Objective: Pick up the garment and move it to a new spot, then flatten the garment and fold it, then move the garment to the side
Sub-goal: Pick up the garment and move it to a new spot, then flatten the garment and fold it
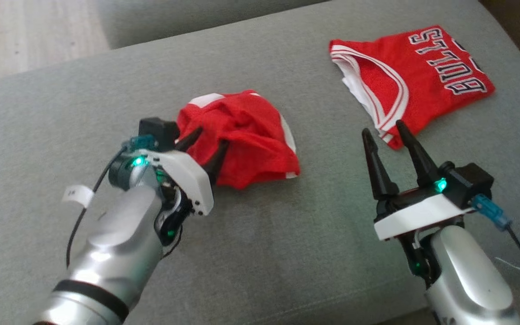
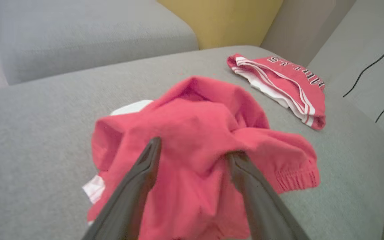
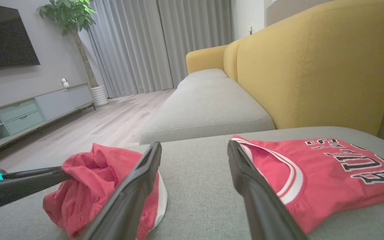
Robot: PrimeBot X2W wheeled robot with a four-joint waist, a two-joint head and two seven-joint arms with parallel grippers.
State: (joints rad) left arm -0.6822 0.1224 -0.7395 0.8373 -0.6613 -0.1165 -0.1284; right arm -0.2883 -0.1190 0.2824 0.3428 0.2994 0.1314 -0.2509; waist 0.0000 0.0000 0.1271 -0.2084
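Left gripper (image 1: 211, 137): fingers apart, tips resting against the crumpled red garment (image 1: 246, 131), which lies bunched mid-cushion on the grey sofa (image 1: 264, 253), nothing clamped; right gripper (image 1: 383, 127) hovers beside it, fingers likewise apart, empty. Judgement: the garment looks set down at its spot, but flattening, folding and moving aside are all left. Farther back, a folded red jersey (image 1: 404, 72) reads "BULLS" in black, white-edged letters.
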